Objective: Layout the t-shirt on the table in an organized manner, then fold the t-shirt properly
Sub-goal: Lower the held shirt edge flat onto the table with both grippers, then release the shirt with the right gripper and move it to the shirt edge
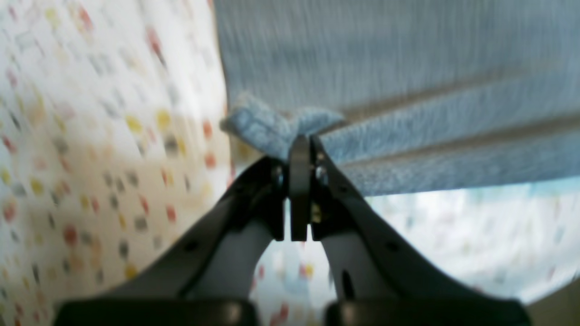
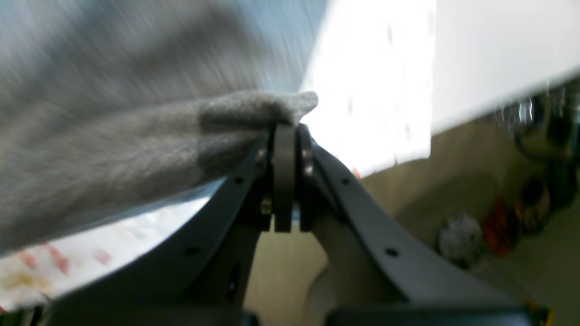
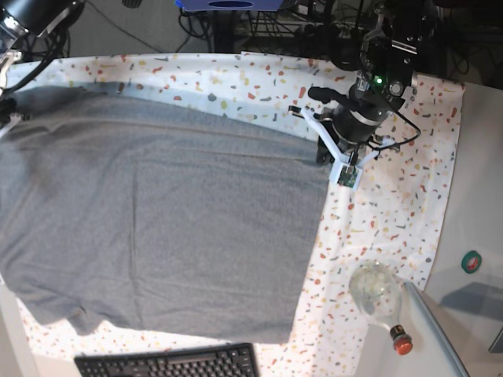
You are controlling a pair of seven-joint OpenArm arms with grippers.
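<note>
I see black keyboard (image 3: 167,364) at near edge, partly cut off by frame. Clear glass bottle (image 3: 380,296) with red cap lies on its side at near right. Small teal round object (image 3: 471,261) sits on plain side surface, far right. Dark cables (image 3: 200,27) and stands at far side, top centre. Right wrist view blurred: floor clutter, can't identify.

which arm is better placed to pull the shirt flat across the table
Neither alone: left tool pinches one corner of the shirt, right tool another at the table edge; both must pull together.
</note>
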